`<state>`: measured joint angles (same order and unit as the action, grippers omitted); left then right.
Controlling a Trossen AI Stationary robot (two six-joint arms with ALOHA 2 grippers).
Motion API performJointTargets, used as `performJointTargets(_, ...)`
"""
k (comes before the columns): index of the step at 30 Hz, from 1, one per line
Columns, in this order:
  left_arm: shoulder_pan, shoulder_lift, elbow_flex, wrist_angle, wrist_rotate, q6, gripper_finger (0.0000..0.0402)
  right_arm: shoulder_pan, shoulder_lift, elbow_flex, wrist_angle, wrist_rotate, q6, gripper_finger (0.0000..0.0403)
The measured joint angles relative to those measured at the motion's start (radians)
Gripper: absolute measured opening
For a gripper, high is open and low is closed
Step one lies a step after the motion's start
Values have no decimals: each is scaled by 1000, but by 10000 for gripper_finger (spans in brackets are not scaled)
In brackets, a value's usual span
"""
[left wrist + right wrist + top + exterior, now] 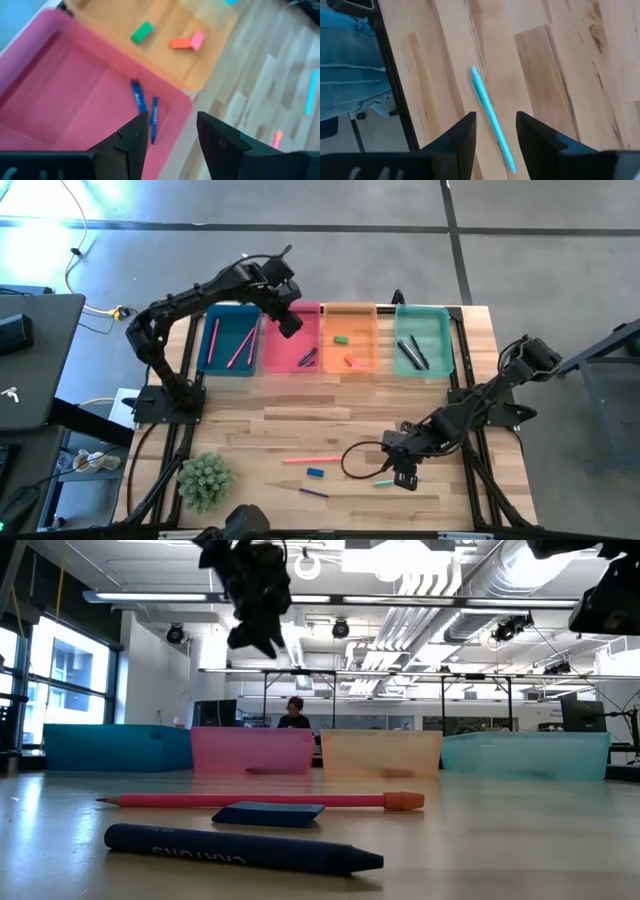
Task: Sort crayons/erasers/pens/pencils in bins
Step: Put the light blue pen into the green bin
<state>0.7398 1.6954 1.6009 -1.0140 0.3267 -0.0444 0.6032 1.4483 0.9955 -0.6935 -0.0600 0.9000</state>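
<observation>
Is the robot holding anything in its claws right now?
No. The left claw is open and empty over the pink bin. The right claw is open around a teal pen, not gripping it.

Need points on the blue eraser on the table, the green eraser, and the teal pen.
blue eraser [268,813]: low view, middle of its top face.
green eraser [142,31]: left wrist view, middle of the block, in the orange bin.
teal pen [491,117]: right wrist view, mid-barrel.

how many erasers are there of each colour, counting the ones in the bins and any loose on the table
green eraser: 1
orange eraser: 1
pink eraser: 1
blue eraser: 1
total: 4
</observation>
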Motion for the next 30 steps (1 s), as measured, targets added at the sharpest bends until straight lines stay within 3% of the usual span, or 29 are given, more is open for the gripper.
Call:
performJointTargets(6, -30, -1, 82, -29, -6, -3, 157, 20, 0, -15, -3, 26, 41, 129)
performJointTargets(15, -68, -1, 88, -30, -26, -4, 157, 56, 7, -16, 3, 47, 34, 129)
performJointTargets(30, -88, -1, 88, -37, -94, -33, 156, 137, 142, -17, 26, 86, -115, 129)
